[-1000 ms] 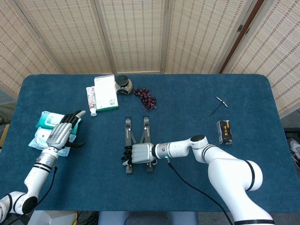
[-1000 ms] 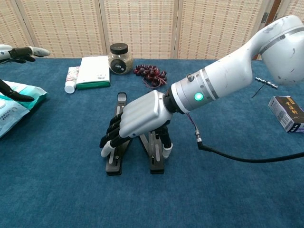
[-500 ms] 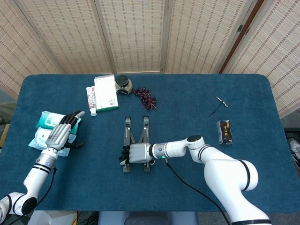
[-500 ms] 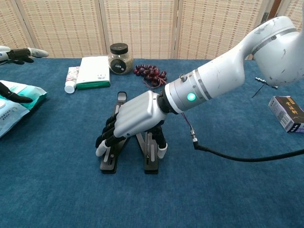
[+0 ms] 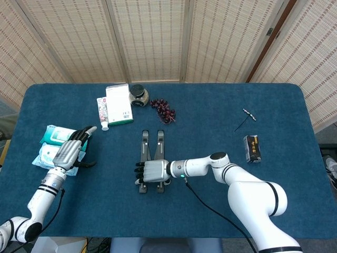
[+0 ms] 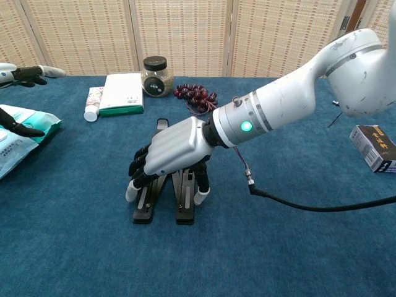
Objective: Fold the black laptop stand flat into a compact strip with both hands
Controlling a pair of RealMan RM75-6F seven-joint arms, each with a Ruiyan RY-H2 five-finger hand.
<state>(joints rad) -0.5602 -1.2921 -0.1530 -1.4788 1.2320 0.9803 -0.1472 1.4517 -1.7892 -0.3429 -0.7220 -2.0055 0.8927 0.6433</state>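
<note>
From my seat the black laptop stand (image 5: 151,158) sits on the blue table (image 5: 210,116), toward its middle, and I take it as my landmark. My right hand (image 5: 151,172) lies over the near half of it, fingers curled down across both rails. In the chest view the fingertips (image 6: 132,190) drop past the left rail and the thumb comes down beside the right one, so the hand grips the stand. The palm hides the hinge and the crosspiece, so I cannot tell how close to flat the stand is; only the rail ends show, lying a clear gap apart and nearly parallel.

My left hand (image 5: 71,149) is well to the left of the stand, above a packet of wipes (image 5: 51,145), fingers spread and holding nothing. In the chest view it is cut off by the frame edge, with only its fingertips (image 6: 31,72) showing.

Beyond the stand lie a bunch of dark grapes (image 5: 164,110), a glass jar (image 5: 139,95), a white and green box (image 5: 119,104) and a tube (image 5: 102,113). Far to the right of the stand are a small black box (image 5: 253,148) and a thin metal tool (image 5: 246,118) too small to identify.
</note>
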